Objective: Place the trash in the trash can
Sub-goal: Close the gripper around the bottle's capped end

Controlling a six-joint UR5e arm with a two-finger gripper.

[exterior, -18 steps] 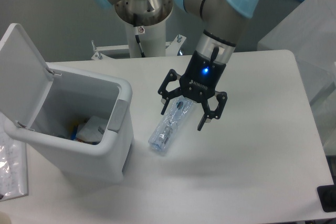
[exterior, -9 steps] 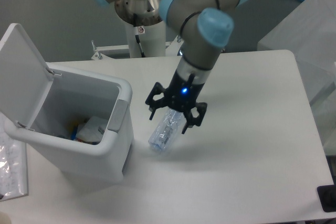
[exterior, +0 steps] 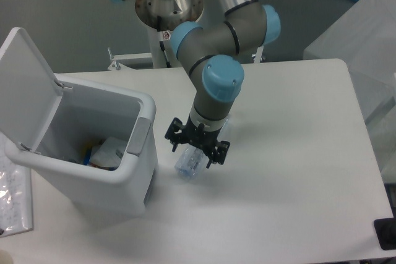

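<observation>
— Fingers first: how do they stand?
— Black fingers [exterior: 178,137] are spread apart, one on each side of the crushed plastic bottle [exterior: 188,164]; the gripper [exterior: 195,151] straddles it low over the white table [exterior: 291,171], not pressing it.
— Where is the bottle?
— Lying on the table just beside the white trash can [exterior: 93,153], at the can's 3 o'clock, apart from its wall.
— Its long axis?
— Runs from 7 o'clock to 1 o'clock; the far end is hidden under the gripper, so the cap end cannot be told.
— Room around it?
— Bare tabletop spreads toward 3 and 5 o'clock. The can's lid [exterior: 25,85] stands open, with trash inside.
</observation>
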